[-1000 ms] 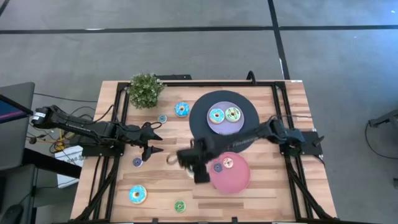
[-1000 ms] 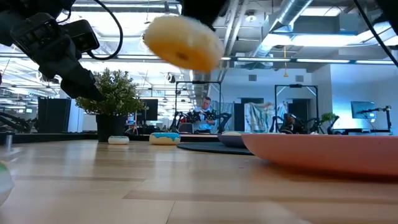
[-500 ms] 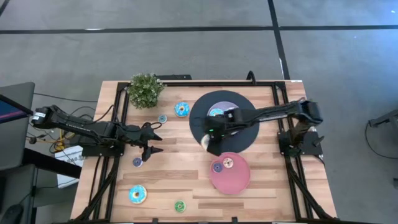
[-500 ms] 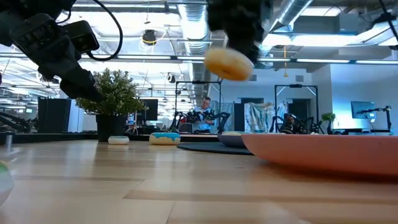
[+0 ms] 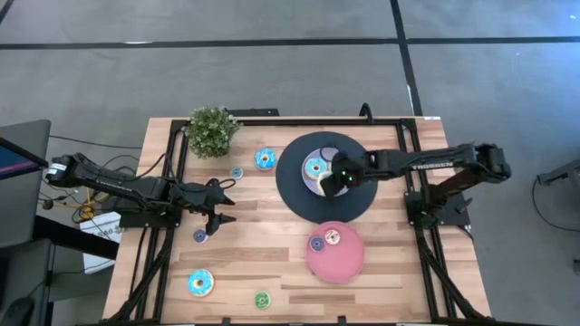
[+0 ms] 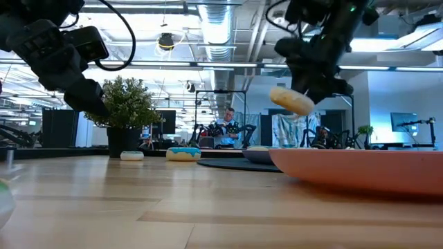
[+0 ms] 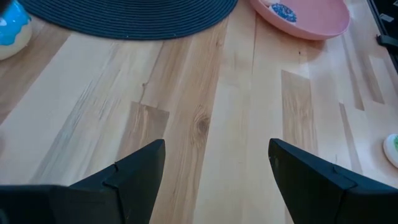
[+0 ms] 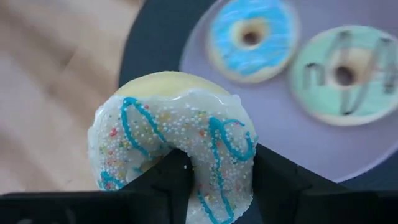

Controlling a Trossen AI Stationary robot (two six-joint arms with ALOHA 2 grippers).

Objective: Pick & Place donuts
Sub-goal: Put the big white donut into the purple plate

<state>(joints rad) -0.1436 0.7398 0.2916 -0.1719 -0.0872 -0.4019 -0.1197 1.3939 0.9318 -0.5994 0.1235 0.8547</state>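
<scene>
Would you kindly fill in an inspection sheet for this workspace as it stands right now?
Surface: wooden table with a black frame.
Job's things: white-iced donut held above the black disc; blue donut and green donut on the lavender plate; two small donuts on the pink plate; five more donuts loose on the wood.
Clutter: potted plant at the back left.
Grippers: right pincer shut on the donut; left pincer open, above bare wood.
Cables: bundle beside the left arm's base.
Surroundings: grey floor; a person far behind the table.
</scene>
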